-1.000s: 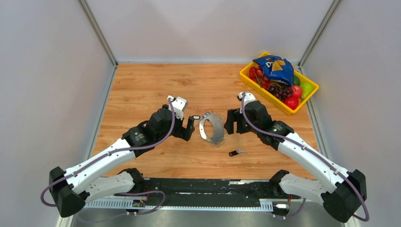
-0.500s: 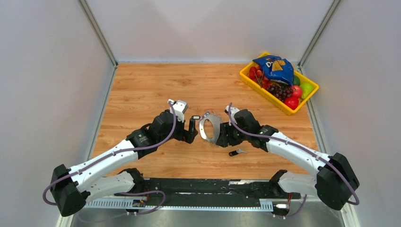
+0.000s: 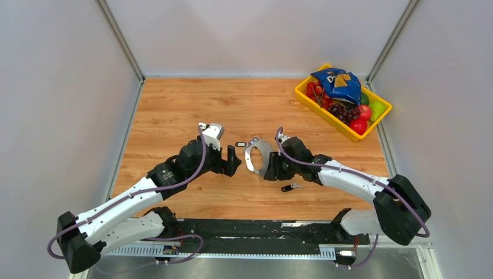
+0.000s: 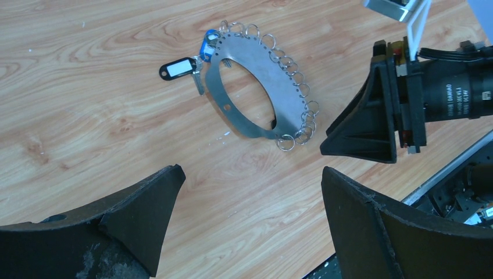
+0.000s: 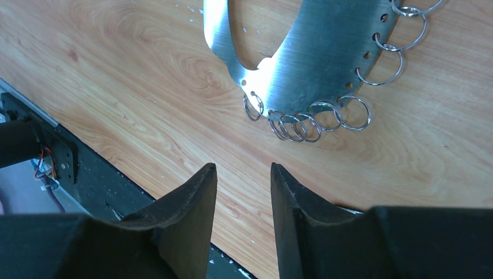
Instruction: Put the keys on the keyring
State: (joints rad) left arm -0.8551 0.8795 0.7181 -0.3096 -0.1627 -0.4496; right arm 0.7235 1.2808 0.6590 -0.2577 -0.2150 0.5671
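Observation:
The keyring (image 3: 263,152) is a flat silver oval plate with a big hole and several small wire rings along its edge, lying mid-table. It also shows in the left wrist view (image 4: 279,87) and the right wrist view (image 5: 325,46). A key with a black tag (image 3: 240,144) and a blue tag (image 4: 206,46) sit at its far-left end; the black tag (image 4: 177,68) has a white label. Another key with a dark head (image 3: 289,187) lies loose near the plate. My left gripper (image 3: 232,161) (image 4: 250,171) is wide open and empty, left of the plate. My right gripper (image 3: 270,169) (image 5: 242,167) is narrowly open and empty, at the plate's near-right edge.
A yellow basket (image 3: 302,93) with fruit and a blue chip bag (image 3: 337,81) stands at the back right. The black base rail (image 3: 250,229) runs along the table's near edge. Grey walls enclose the table on three sides.
My right gripper has moved left and down to the keyring's near-right edge. My left gripper has hardly moved. The keyring and keys have not moved.

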